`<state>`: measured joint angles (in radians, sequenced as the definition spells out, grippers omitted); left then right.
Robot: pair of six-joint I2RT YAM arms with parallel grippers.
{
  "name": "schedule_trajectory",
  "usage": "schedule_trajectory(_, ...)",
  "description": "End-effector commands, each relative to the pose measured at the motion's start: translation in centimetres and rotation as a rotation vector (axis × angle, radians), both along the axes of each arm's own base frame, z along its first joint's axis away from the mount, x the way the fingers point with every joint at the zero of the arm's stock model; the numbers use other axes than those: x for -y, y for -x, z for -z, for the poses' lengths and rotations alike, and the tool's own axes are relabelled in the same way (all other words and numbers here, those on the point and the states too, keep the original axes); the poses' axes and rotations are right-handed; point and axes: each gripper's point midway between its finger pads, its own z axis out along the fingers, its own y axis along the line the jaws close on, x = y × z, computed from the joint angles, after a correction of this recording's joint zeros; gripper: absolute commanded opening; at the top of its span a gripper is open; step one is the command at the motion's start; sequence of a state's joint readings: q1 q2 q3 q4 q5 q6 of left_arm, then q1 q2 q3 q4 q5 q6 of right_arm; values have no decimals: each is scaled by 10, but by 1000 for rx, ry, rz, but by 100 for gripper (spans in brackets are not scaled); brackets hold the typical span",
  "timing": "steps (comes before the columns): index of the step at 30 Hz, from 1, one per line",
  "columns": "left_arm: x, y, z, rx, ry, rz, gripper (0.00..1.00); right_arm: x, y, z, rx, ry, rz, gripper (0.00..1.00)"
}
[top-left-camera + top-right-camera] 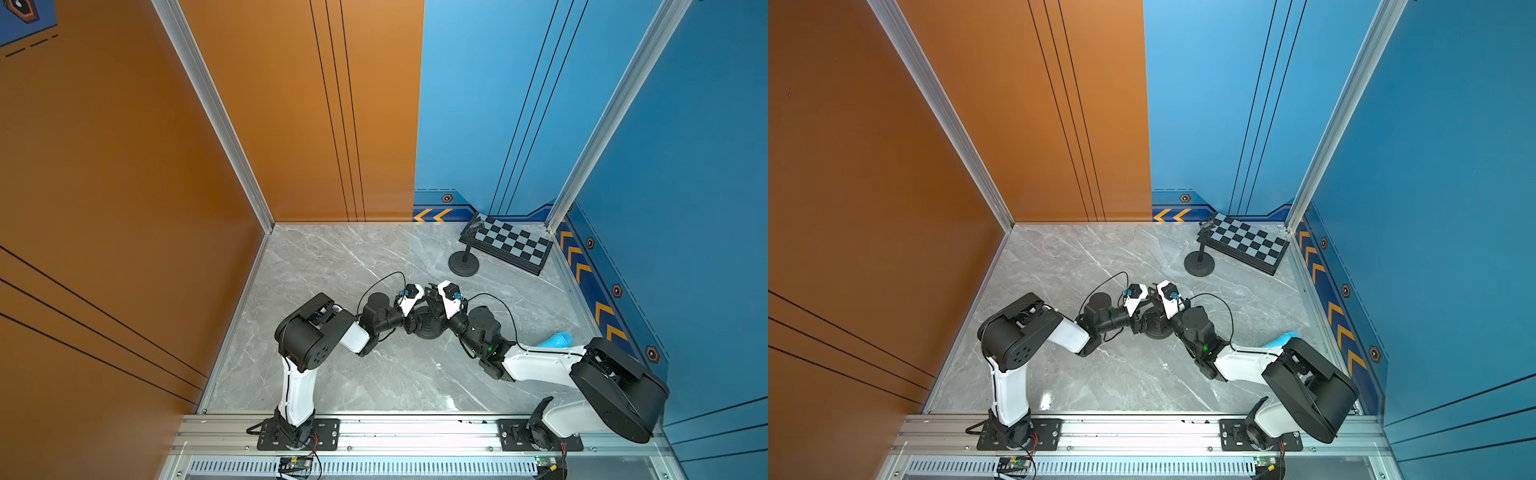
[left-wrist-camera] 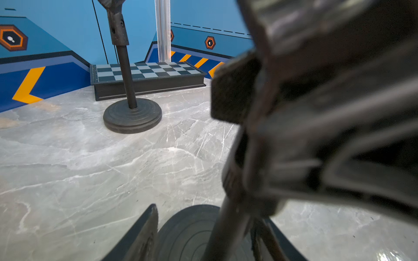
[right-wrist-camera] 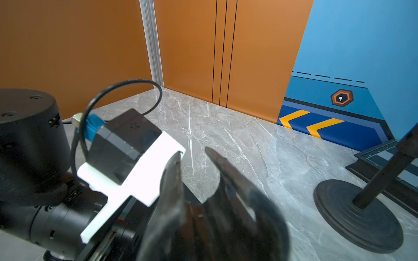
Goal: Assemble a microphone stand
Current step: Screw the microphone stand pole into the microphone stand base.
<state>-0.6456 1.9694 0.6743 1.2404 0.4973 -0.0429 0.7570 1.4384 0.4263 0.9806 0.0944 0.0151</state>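
The base (image 1: 428, 331) sits at the centre of the table (image 1: 332, 270), with both claws meeting over it. The left gripper (image 2: 208, 215) has its fingers (image 2: 147, 230) apart, one on each side of the rod (image 2: 222, 226) above the base, with a gap showing beside it. The right gripper (image 1: 435, 305) is clamped on the clip (image 3: 228, 180) at the rod's top, though blur hides the contact in both wrist views.

Bare marble runs from 7 to 12 o'clock up to the orange walls (image 1: 124, 187). More lies at 6 o'clock, between the arm mounts on the rail (image 1: 415, 428). The 1 o'clock corner is crowded: a second stand (image 1: 464, 262) stands upright just beside a chessboard (image 1: 509, 243) set against the blue wall (image 1: 685, 208).

In both top views the grippers cover most of the base and all of the rod. A blue thing (image 1: 557, 340) at 3 o'clock is half hidden behind the right arm. The left wrist view cuts off the second stand's top.
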Motion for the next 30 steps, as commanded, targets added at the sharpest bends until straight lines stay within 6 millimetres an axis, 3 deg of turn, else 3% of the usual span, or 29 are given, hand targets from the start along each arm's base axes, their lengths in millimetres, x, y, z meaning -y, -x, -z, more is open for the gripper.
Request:
schedule_trajectory(1, 6, 2, 3, 0, 8, 15, 68, 5, 10, 36, -130, 59, -38, 0)
schedule_trajectory(5, 11, 8, 8, 22, -2, 65, 68, -8, 17, 32, -163, 52, -161, 3)
schedule_trajectory(8, 11, 9, 14, 40, -23, 72, 60, -1, 8, 31, -177, 46, -156, 3)
schedule_trajectory(12, 9, 11, 34, 21, -58, 70, 61, -4, 7, 28, -178, 35, -179, 3)
schedule_trajectory(16, 12, 9, 32, 14, -47, 69, 63, -8, 9, 26, -180, 22, -200, 3)
schedule_trajectory(20, 12, 9, 34, 20, -55, 66, 41, -4, 8, 28, -185, 30, -191, 5)
schedule_trajectory(24, 13, 11, 38, 26, -66, 70, 8, -2, 9, 24, -189, 44, -199, 10)
schedule_trajectory(30, 10, 15, 43, 47, -92, 67, 0, 0, 20, 23, -225, 142, -324, 37)
